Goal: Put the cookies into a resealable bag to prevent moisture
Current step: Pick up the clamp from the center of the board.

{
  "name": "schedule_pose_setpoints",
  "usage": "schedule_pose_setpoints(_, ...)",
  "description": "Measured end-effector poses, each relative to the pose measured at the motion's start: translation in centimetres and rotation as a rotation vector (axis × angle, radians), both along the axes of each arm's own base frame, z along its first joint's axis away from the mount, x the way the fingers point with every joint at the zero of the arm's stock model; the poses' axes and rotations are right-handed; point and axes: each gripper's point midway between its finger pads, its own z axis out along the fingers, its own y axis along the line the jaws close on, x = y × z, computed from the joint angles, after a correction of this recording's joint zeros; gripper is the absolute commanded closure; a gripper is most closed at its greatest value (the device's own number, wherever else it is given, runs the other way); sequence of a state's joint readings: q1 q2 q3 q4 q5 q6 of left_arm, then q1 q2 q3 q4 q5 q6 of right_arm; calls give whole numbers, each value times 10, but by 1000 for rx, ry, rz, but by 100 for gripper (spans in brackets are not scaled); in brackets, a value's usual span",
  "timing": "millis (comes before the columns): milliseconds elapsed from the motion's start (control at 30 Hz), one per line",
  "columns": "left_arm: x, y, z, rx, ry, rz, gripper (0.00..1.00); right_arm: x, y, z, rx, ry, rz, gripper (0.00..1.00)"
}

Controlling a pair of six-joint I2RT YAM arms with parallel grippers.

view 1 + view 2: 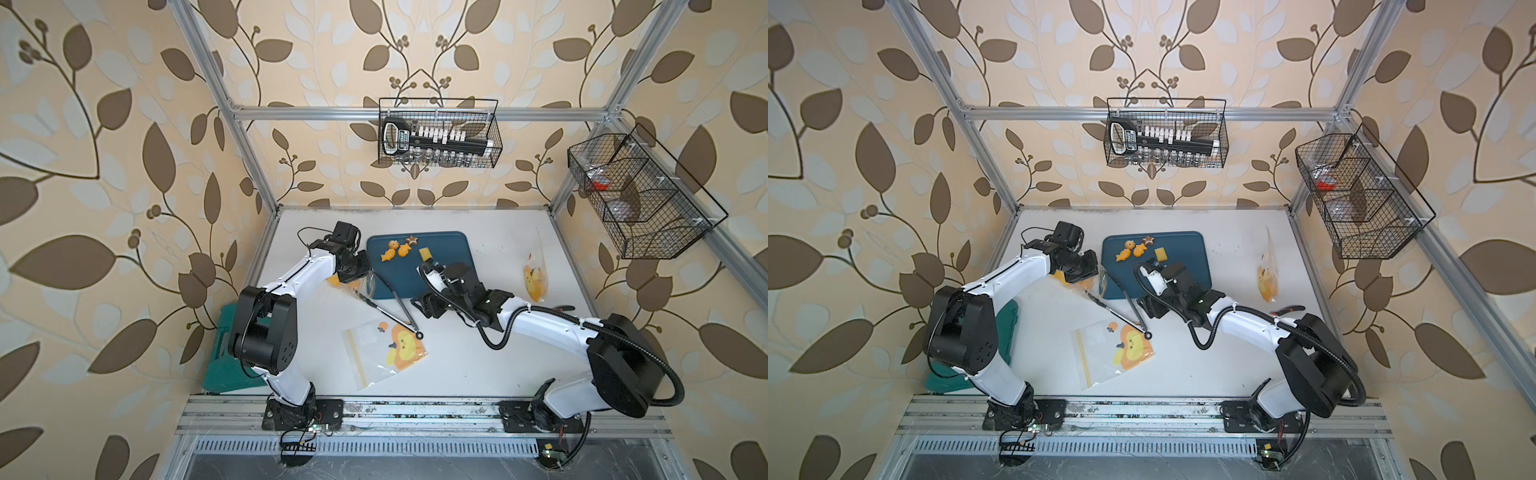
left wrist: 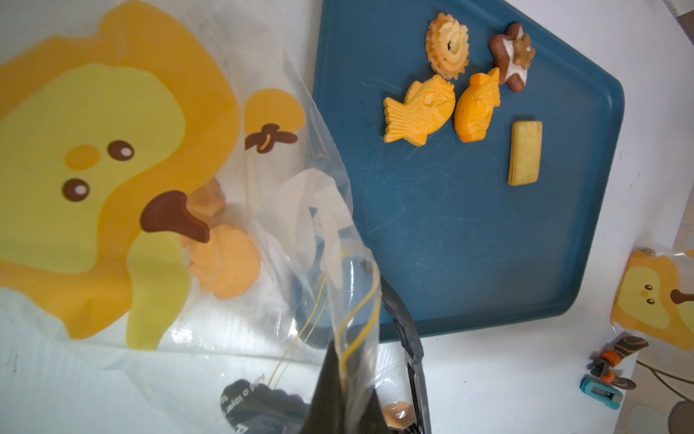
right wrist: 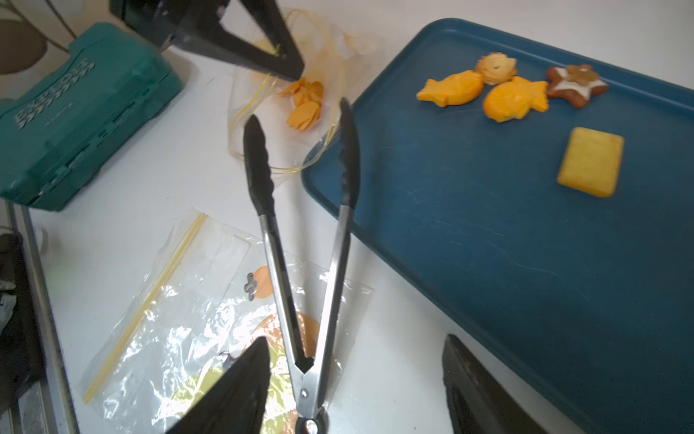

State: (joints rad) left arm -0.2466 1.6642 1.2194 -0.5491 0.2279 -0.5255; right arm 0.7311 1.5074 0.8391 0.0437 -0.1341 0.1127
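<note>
The left gripper (image 3: 287, 65) has its jaws pressed together on the rim of a clear resealable bag (image 2: 285, 210). It pinches the plastic right at the yellow zip strip and holds that edge up off the white table (image 1: 457, 365). The bag hangs slack from the pinch, just left of the tray, with its mouth gaping toward the tray. At least two orange cookies (image 2: 225, 263) lie low inside it, seen through the plastic beside the cartoon print.

The right gripper (image 3: 356, 338) is spread wide and grips nothing. The hinge end of a pair of metal tongs (image 3: 278, 255) lies on the table between its two dark fingers (image 3: 240, 387), and as far as the right wrist view shows it touches neither. The tongs lie open in a V, with their black tips pointing far toward the bag's mouth. One tip rests at the tray's left rim and the other on the table just beside the mouth. The hinge end lies on a second bag (image 1: 382, 349), which is flat on the table, nearer than the tray.

The blue tray (image 1: 453, 257) sits in the far middle of the table, and five more cookies lie in its far left part. Two orange fish (image 2: 417, 112) lie side by side, with a flower-shaped ring (image 2: 447, 45) just beyond them. A brown star with white icing (image 2: 512, 56) lies to the ring's right, and a pale yellow rectangle (image 2: 525, 152) lies to the right of the fish.

A third printed bag (image 1: 534, 278) lies at the table's right side, well apart from the tray. A green case (image 3: 75, 112) sits at the table's near left edge.
</note>
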Motion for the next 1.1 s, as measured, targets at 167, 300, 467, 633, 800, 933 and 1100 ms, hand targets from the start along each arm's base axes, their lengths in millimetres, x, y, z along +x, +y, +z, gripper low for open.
schedule_pose_setpoints(167,0,0,0,1,1,0,100,-16,28,-35,-46,15,86,22)
schedule_pose_setpoints(300,0,0,0,0,1,0,100,-22,38,-61,-84,29,105,23)
schedule_pose_setpoints(467,0,0,0,1,1,0,100,-21,38,-84,-121,48,95,24)
schedule_pose_setpoints(633,0,0,0,1,1,0,100,-19,39,-95,-139,55,86,28)
schedule_pose_setpoints(800,0,0,0,0,1,0,100,-9,49,-94,-120,24,69,37)
schedule_pose_setpoints(933,0,0,0,0,0,0,100,-7,53,-96,-119,7,64,52)
schedule_pose_setpoints(1100,0,0,0,1,1,0,100,-11,55,-89,-118,-18,60,60)
